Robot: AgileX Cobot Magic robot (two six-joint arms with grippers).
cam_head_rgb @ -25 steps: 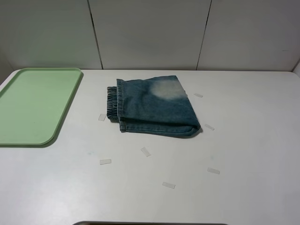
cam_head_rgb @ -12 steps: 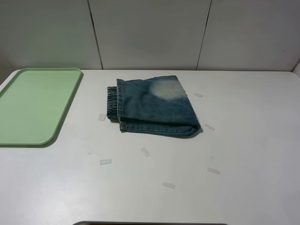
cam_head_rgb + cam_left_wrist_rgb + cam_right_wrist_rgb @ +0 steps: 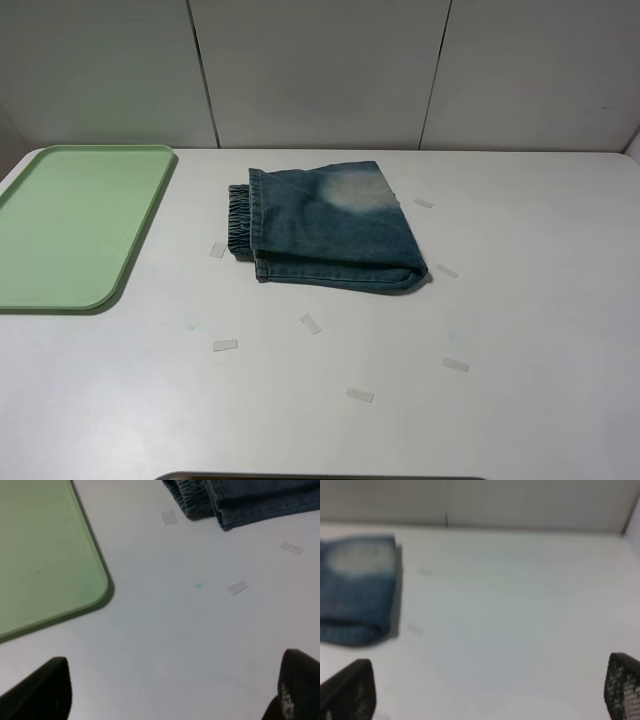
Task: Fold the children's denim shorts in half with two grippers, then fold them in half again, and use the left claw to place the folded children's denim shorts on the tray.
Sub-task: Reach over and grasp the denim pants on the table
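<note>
Pinching all layers of the shorts (image 3: 330, 228) is advised before the tray (image 3: 70, 220) is approached, as left claw (image 3: 170, 687) and right gripper (image 3: 485, 687) are seen open, empty.

Of the left gripper (image 3: 170, 692) only two finger tips show. Both are matte black with rounded edges, and the finger (image 3: 300, 687) on the side of the children's denim shorts (image 3: 260, 497) carries faint pale specks. The right gripper (image 3: 487, 690) shows two black finger tips with a fine dotted grid texture, clearest on the finger (image 3: 624, 687) farther from the shorts.
</note>
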